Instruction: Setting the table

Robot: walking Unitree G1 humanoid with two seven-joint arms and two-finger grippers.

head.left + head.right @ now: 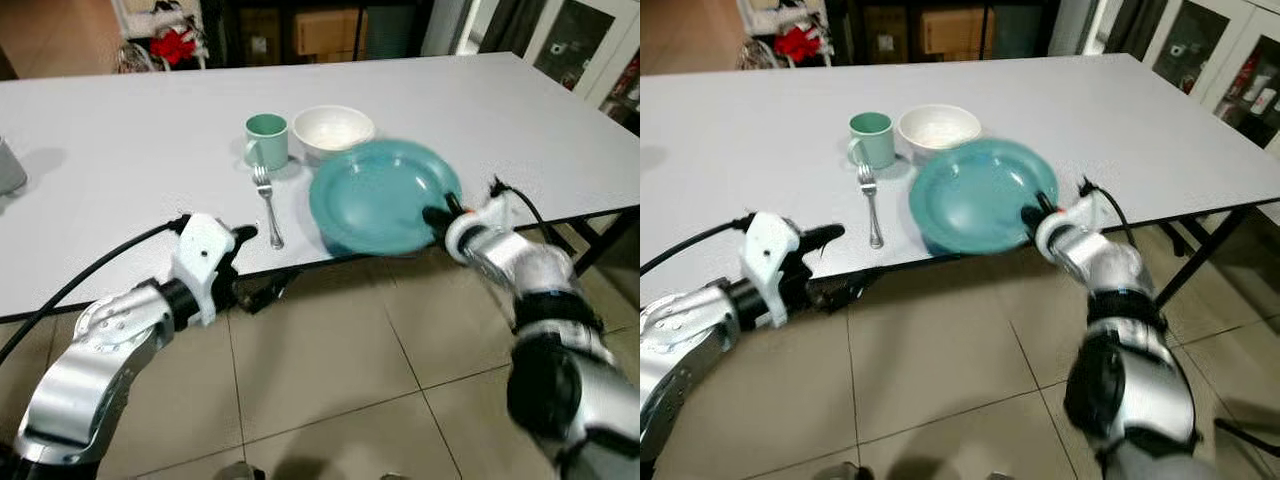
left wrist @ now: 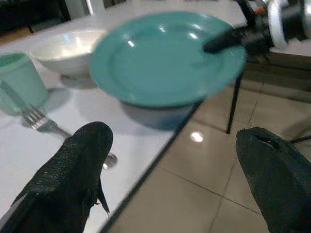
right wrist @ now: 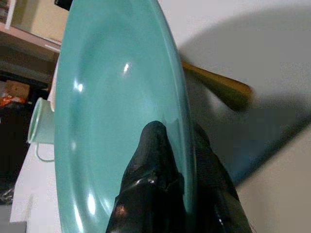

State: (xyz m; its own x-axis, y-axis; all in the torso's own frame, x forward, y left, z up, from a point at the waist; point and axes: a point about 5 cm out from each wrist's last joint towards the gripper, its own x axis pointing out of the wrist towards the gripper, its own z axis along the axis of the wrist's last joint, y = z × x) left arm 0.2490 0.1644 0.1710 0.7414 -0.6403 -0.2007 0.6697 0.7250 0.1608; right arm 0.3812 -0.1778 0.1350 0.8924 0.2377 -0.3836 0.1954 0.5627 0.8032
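Starting on the left: my left gripper (image 1: 262, 262) is parked at the near edge of the white table (image 1: 120, 150), held above the tabletop. Its 2 black fingers (image 2: 80, 170) are spread wide with nothing between them. My read is it's just waiting there, out of the way, so it doesn't bump the setting.

Next over is the fork (image 1: 266, 203), lying flat with tines pointing away from me and the handle end near the table edge. It sits just left of where the plate goes, which is proper fork position. Behind it stands the green mug (image 1: 266, 139), handle side toward the fork, and just beside that the white bowl (image 1: 332, 130), both upright and back from the edge.

Then the teal plate (image 1: 385, 195). It's over the near edge of the table, just beside the fork and in front of the bowl, and it looks a bit blurred and lifted off the surface, going by the shadow under it in the left wrist view. My right gripper (image 1: 437, 215) has its jaws pinching the plate's near right rim, 1 finger on top and 1 underneath. Gripping the rim makes sense since that's the only part thin enough to clamp. In the right wrist view there's a brownish object (image 3: 218, 87) on the table under the plate, can't tell what it is.
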